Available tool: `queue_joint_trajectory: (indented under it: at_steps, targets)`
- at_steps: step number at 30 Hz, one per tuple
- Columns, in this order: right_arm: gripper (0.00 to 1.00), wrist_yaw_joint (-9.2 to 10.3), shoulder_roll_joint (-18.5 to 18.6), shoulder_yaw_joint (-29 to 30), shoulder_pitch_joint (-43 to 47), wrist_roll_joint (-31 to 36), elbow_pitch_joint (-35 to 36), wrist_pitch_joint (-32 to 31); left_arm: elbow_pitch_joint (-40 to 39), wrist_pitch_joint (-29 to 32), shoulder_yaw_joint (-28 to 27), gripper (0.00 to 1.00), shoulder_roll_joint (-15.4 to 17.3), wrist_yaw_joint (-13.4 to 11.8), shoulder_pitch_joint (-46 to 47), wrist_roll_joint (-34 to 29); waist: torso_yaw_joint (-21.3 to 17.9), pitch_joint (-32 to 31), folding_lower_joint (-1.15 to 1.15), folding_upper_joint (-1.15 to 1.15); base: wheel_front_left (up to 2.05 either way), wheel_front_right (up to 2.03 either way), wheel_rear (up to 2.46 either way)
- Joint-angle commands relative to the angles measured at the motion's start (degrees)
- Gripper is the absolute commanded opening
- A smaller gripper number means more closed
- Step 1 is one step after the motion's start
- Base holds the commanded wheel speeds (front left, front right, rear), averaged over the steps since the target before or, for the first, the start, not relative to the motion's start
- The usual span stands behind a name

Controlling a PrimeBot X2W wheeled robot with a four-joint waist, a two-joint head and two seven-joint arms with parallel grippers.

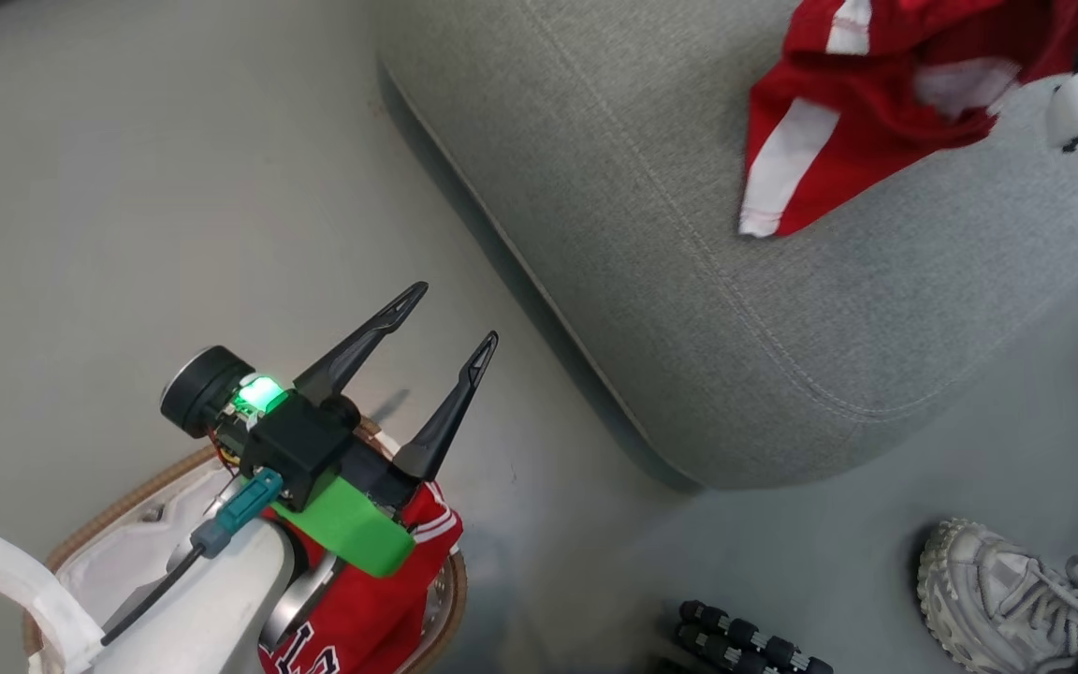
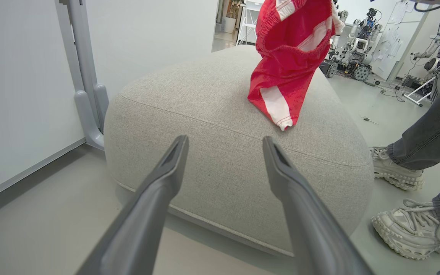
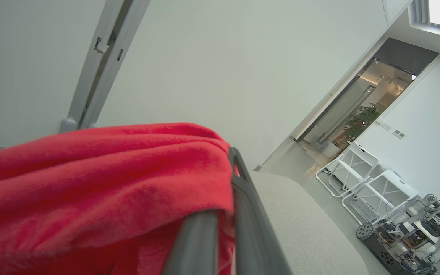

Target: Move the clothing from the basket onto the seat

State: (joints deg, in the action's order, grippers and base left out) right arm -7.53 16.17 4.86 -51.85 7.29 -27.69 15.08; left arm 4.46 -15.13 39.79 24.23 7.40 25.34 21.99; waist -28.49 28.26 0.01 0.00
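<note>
The red shorts (image 1: 838, 122) with white stripes hang over the far part of the grey seat (image 1: 689, 281), lower edge touching the cushion. In the right wrist view, my right gripper (image 3: 230, 164) is shut on the shorts (image 3: 101, 183), which drape over its fingers. The red jersey (image 1: 380, 599) lies in the basket (image 1: 127, 496) at the lower left, black-and-white lettering partly showing. Just above the basket, my left gripper (image 1: 454, 315) stands open and holds nothing. The left wrist view has the left gripper (image 2: 224, 142) facing the seat (image 2: 224, 114), with the shorts (image 2: 285, 65) hanging above.
A person stands right of the seat, with white sneakers (image 1: 1007, 590) and dark trousers (image 2: 434, 126). A dark ribbed object (image 1: 745, 641) lies on the floor by the basket. A grey post (image 2: 86, 76) stands against the wall behind the seat.
</note>
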Motion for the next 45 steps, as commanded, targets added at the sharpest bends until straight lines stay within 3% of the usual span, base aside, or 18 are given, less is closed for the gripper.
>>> queue_joint_trajectory:
  at_steps: [1,9,17,19,20,27,37,45]
  targets:
    - [0.0,0.09,0.5,0.9,-2.3,1.8,-1.6,0.1,-0.4,0.0,0.0,1.0,0.9,0.1,1.2,0.4,4.5,6.1,-0.01,0.0,0.0,0.0,0.0]
    - [0.0,0.09,0.9,11.4,-11.8,10.1,-3.4,-0.9,-1.8,0.0,-0.9,1.0,3.8,0.1,3.0,0.9,8.7,12.0,-0.01,0.0,0.0,0.0,0.0]
    - [0.0,0.09,-2.7,21.1,-11.7,16.6,-3.8,-2.2,-2.0,0.0,-2.3,1.0,4.3,0.1,2.7,0.9,11.0,14.3,-0.01,0.0,0.0,0.0,0.0]
    - [0.4,0.09,-4.1,23.9,-10.4,17.0,-5.3,-2.8,-1.7,0.0,-2.6,1.0,3.9,0.1,2.7,1.1,11.3,14.2,-0.01,0.0,0.0,0.0,0.0]
    - [1.0,0.09,-4.8,24.9,-10.0,17.7,-5.6,-2.3,-1.5,0.0,-2.7,1.0,3.7,0.1,2.8,1.2,11.3,14.0,-0.01,0.0,0.0,0.0,0.0]
    - [1.0,0.09,-8.0,25.9,-0.8,19.6,-6.9,0.1,0.5,0.0,-3.7,1.0,1.0,0.1,2.1,1.7,11.4,9.6,-0.01,0.0,0.0,0.0,0.0]
    - [1.0,0.08,-9.5,16.5,15.7,5.8,6.1,0.2,5.0,0.0,-7.5,1.0,-4.6,0.1,-1.7,0.8,13.5,-0.6,-0.01,0.0,0.0,0.0,0.0]
    - [1.0,0.08,-12.6,8.3,24.2,-2.7,9.4,0.2,10.4,0.0,-12.5,1.0,-9.0,0.1,-5.5,-0.3,19.3,-8.7,-0.01,0.0,0.0,0.0,0.0]
